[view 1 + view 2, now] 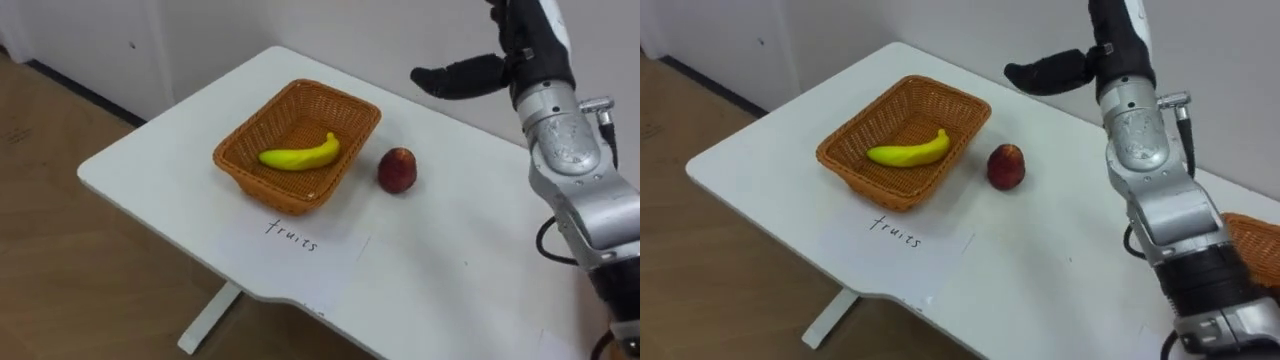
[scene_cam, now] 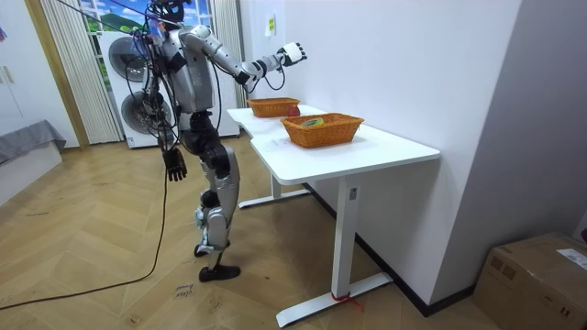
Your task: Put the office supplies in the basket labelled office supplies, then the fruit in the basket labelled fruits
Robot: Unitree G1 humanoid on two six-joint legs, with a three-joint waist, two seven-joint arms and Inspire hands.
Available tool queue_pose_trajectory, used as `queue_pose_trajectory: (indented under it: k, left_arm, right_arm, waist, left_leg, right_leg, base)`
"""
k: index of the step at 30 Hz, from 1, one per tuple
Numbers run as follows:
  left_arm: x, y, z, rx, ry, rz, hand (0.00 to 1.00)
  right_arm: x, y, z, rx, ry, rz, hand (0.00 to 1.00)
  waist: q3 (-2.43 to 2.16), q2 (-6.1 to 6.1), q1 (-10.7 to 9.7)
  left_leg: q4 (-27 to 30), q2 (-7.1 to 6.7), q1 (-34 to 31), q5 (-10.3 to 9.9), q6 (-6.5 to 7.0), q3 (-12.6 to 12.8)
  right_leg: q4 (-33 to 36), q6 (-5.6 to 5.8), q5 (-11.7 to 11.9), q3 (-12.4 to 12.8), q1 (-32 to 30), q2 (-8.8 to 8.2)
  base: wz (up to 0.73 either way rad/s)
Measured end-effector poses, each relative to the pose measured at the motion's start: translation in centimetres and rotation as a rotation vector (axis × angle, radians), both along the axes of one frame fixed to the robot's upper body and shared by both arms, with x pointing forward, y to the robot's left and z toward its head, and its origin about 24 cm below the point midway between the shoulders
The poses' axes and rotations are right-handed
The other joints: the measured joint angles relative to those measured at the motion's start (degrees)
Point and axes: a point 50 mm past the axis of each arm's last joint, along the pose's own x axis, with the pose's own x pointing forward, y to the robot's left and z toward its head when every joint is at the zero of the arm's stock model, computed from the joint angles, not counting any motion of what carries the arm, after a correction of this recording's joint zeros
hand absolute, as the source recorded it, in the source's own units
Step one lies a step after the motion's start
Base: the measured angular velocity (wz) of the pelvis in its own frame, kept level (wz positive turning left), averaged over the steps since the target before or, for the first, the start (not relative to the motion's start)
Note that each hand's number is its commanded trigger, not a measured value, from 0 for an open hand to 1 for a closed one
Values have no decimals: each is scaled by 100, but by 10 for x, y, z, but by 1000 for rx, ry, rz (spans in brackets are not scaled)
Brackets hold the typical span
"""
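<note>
**Right hand**: raised above the counter on an outstretched arm. Fingers are straight and released, and nothing is held.

**Left hand**: hangs at the robot's side, well apart from the counter. Fingers are loose and it is empty.

**Item outstanding:** the apple. It sits on the bare counter below the right hand, offset to that hand's left and back toward the robot. It is round, so no long axis governs the approach. Its stem end cannot be made out.

**Destination:** the fruit basket lies beyond the apple from the hand, further to the hand's left. The apple stands just beside the basket's nearer long wall, and a narrow gap appears to separate them. The banana is already inside, its long axis slantwise across the basket floor.

**Assessment:** the right hand is by far the nearer. The coming move appears to be a descent down and left onto the apple. A short carry further left over the wall would follow.

**Writing:** a sheet of paper lies on the counter against the basket's front wall. It is handwritten "fruits". No other writing is legible.

**Also noted:** a second basket sits behind the right forearm, toward the robot's right. The room view shows something lying in it, but its kind cannot be told.
</note>
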Motion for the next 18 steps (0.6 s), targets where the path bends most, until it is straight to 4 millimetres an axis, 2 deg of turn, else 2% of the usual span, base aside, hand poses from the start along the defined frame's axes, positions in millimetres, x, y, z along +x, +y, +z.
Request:
queue_pose_trajectory:
  k: [3,9,12,17,18]
  left_arm:
    - [0,-2,-1,-8,4,-9,0]
    - [0,-9,-2,-36,11,-44,0]
    - [0,-12,-3,-53,16,-53,0]
    - [-2,-15,-4,-68,25,-63,0]
    - [-1,-15,-4,-67,22,-60,0]
  right_arm:
    - [-3,2,-10,51,36,6,0]
    - [-6,0,-16,72,54,-6,0]
    - [-6,-1,-18,82,60,-9,0]
    - [-7,-11,-38,90,137,-54,0]
    - [-6,-14,-45,110,166,-67,0]
  waist:
    - [-9,69,-44]
    - [-1,215,-94]
    - [1,229,-105]
    - [1,217,-26]
    - [-13,202,-16]
  left_leg:
    - [8,-5,1,6,5,4]
    - [38,-19,-14,10,12,-8]
    - [41,-20,-13,10,12,-10]
    - [41,-21,-44,10,12,-8]
    - [41,-21,-60,10,12,-8]
  right_leg:
    - [2,0,0,30,-1,-3]
    - [13,4,-1,39,0,-9]
    - [11,5,-2,39,4,-7]
    - [1,10,-5,53,-29,-7]
    - [6,10,-5,67,-55,-7]
  base:
    - [-2]
    - [0]
    - [0]
    - [-1]
    - [0]
